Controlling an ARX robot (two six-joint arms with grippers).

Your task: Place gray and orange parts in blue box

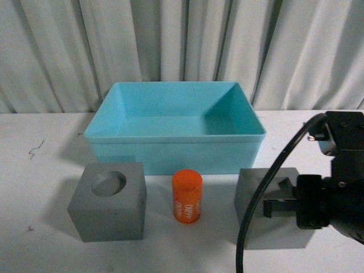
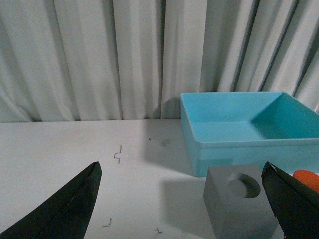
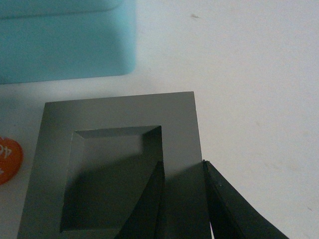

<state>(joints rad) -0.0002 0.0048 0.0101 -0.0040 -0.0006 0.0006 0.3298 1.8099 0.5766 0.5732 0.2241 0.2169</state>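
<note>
The light-blue box (image 1: 176, 139) stands empty at the table's middle back; it also shows in the left wrist view (image 2: 249, 124) and the right wrist view (image 3: 60, 45). A gray cube with a round recess (image 1: 108, 207) sits front left, also in the left wrist view (image 2: 239, 206). The orange cylinder (image 1: 187, 196) with white digits stands upright in front of the box. My right gripper (image 3: 182, 167) is shut on one wall of the gray cube with the square recess (image 3: 114, 169), which rests on the table front right (image 1: 250, 193). My left gripper (image 2: 182, 174) is open and empty, left of the round-recess cube.
A white table (image 1: 40, 187) with small dark specks (image 2: 118, 153) carries everything. Pale curtains (image 1: 170, 40) hang behind. A black cable (image 1: 267, 187) loops from the right arm across the front right.
</note>
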